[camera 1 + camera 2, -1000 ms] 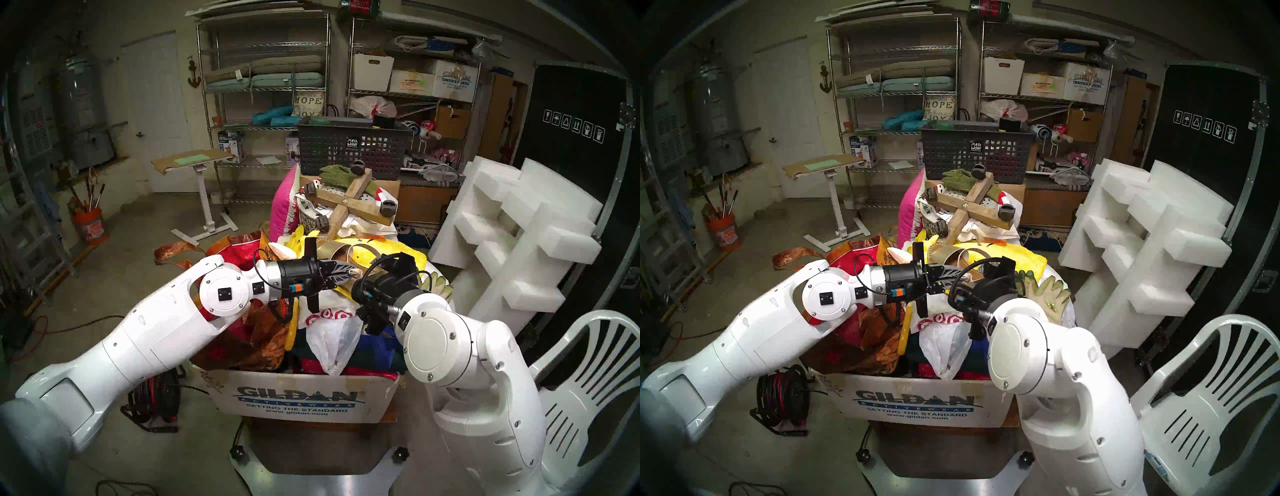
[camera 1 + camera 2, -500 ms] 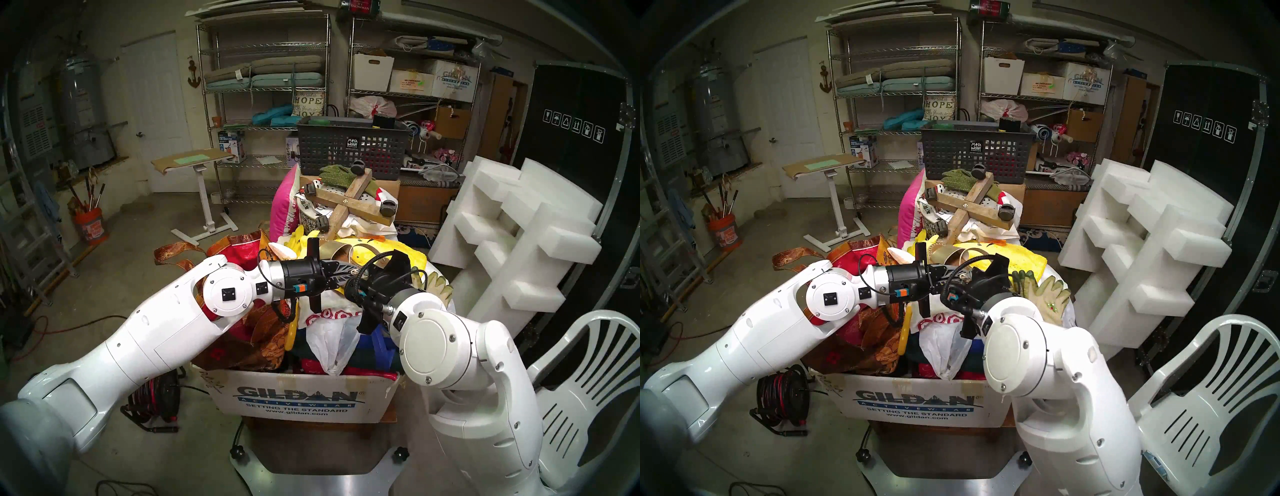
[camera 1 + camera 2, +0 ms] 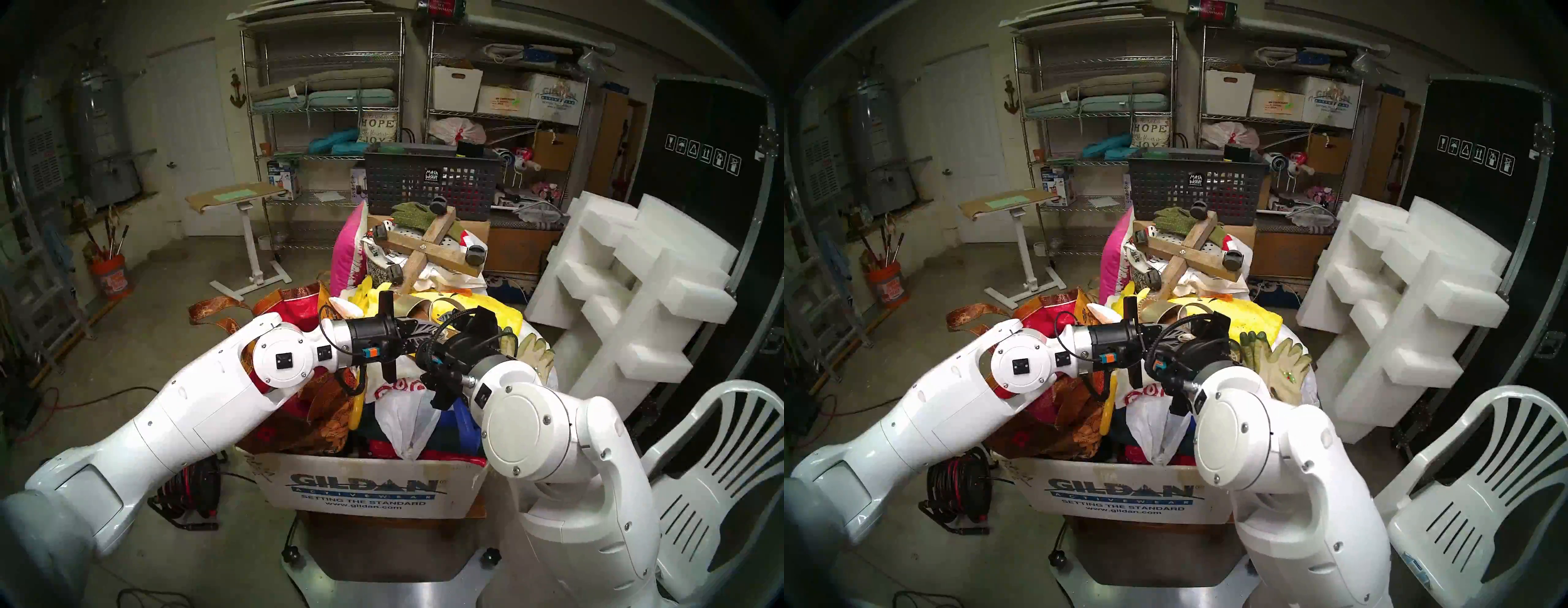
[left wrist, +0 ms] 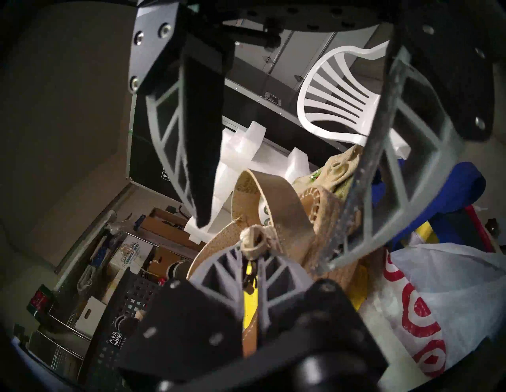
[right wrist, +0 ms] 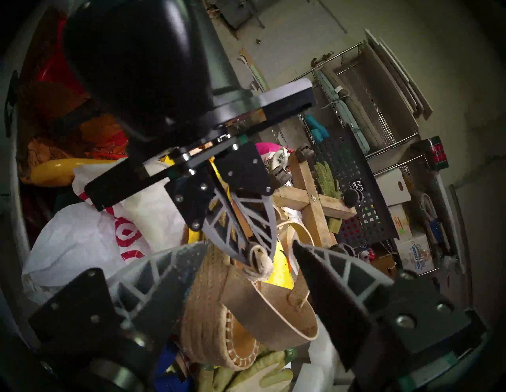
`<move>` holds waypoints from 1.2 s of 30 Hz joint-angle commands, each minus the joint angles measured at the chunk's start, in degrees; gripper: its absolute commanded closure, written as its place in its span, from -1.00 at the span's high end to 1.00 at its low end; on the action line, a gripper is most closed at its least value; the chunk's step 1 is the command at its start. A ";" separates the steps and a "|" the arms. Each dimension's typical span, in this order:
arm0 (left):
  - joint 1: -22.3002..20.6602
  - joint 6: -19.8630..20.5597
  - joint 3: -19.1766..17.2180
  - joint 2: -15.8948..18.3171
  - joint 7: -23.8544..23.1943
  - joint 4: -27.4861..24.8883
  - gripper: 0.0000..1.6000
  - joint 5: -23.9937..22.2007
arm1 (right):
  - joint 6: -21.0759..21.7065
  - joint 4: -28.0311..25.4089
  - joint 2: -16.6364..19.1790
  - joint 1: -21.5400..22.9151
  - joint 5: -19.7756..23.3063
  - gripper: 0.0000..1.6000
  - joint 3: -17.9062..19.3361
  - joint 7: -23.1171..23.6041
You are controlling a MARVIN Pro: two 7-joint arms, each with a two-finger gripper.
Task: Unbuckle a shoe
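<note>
The right end effector, fingers apart around the shoe, has edged leftward toward the left end effector, clamped on its strap loop, gardening gloves beside.

In the head views the right claw is almost wholly hidden behind its own black wrist housing, which also covers most of the sandal and the left claw tips. The sandal's small buckle cannot be made out in either wrist view. In the right wrist view the gardening gloves are cut off by the lower edge.
</note>
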 commanded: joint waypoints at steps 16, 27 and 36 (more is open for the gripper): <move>0.66 -0.41 -0.99 1.38 0.94 -0.90 -1.00 -0.80 | 1.25 0.28 -1.79 3.09 -0.86 0.54 0.94 -1.18; 0.84 -0.99 -0.33 1.81 0.47 -1.29 -1.00 -1.37 | 1.01 0.87 -2.61 3.82 -0.13 0.58 0.21 -1.14; 0.62 -1.08 0.07 1.57 0.55 -1.17 -1.00 -1.32 | 1.29 0.53 -2.92 4.24 -0.11 0.58 -0.59 -1.10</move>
